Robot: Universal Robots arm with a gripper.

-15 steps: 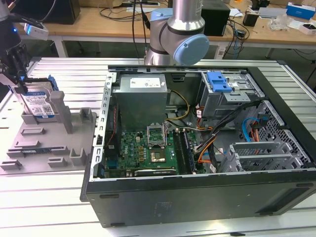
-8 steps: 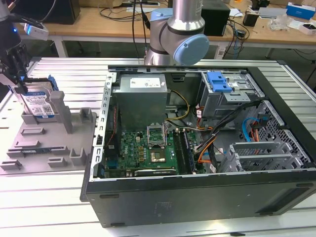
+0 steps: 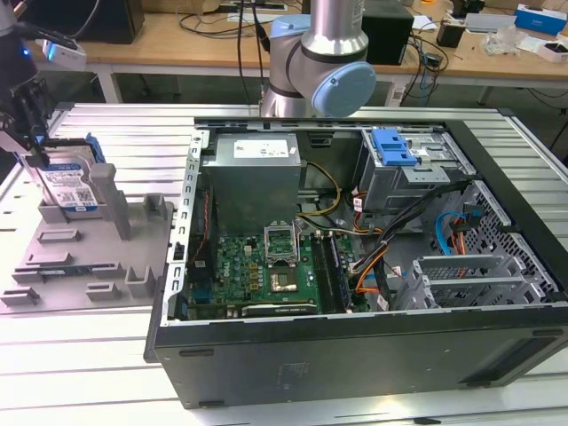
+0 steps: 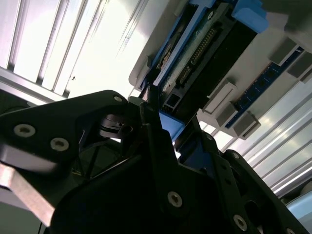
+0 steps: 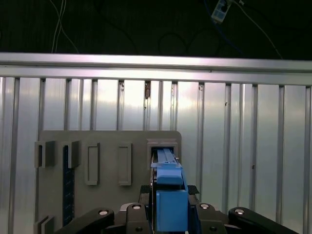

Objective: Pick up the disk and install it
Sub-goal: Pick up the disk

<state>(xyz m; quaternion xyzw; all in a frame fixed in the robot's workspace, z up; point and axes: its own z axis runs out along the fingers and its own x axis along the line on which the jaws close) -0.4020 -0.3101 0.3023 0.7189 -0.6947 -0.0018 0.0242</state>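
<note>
The disk [image 3: 69, 191], a silver drive with a white-and-blue label in a blue caddy, stands on edge in a slot of the grey holder [image 3: 89, 257] at the exterior view's far left. My gripper [image 3: 35, 151] comes down on its upper end. In the first wrist view the blue caddy [image 5: 168, 165] runs between the black fingers [image 5: 144, 191], and my gripper [image 5: 170, 197] is shut on it. In the second wrist view the disk [image 4: 204, 53] shows its connector edge, with my gripper [image 4: 163, 122] closed on the blue end tab.
The open computer case [image 3: 355, 355] lies to the exterior view's right. Inside it are a motherboard [image 3: 257, 266] and a silver drive cage [image 3: 408, 182] with a blue latch piece [image 3: 393, 146] on top. The arm's base [image 3: 319, 62] rises behind the case. A ribbed metal table [image 5: 234, 126] surrounds the holder.
</note>
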